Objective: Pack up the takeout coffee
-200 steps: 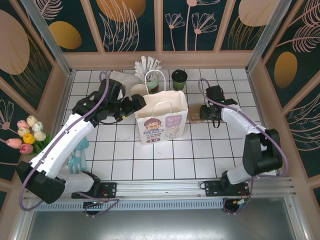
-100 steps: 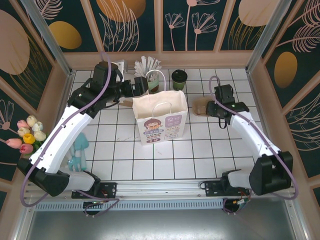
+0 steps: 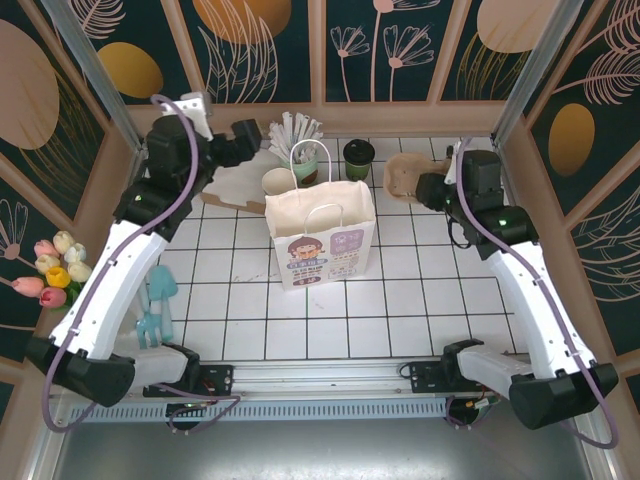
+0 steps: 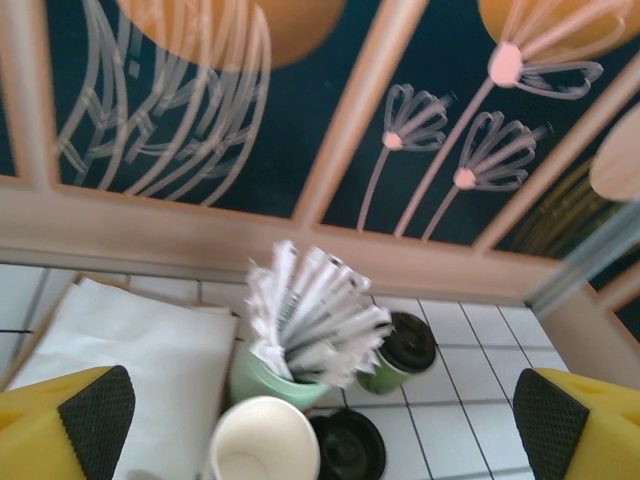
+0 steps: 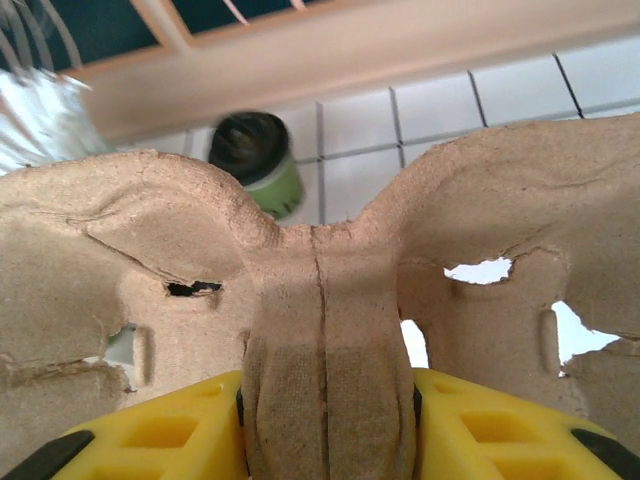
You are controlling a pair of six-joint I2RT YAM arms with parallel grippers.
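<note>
Print on the white paper bag [image 3: 320, 235], at the middle of the top view, shows a cartoon face beside a purple panel with lines of writing too small to read. The takeout coffee [image 3: 358, 153] stands upright on the white tiles [image 3: 400, 300] at upper centre, behind the bag's right corner and outside it. It is a small dark green cup with a dark round lid and no mark that can be read. In the left wrist view it sits at lower centre-right, just beside the mint holder [image 4: 262, 378] of white-wrapped straws. The left gripper [image 3: 243, 138], at upper left, stands spread wide with nothing between its fingers. The right gripper [image 3: 432, 188], at upper right, is clamped on the brown pulp carrier [image 3: 405, 172]. In the right wrist view the coffee appears at upper left, beyond the carrier's edge.
</note>
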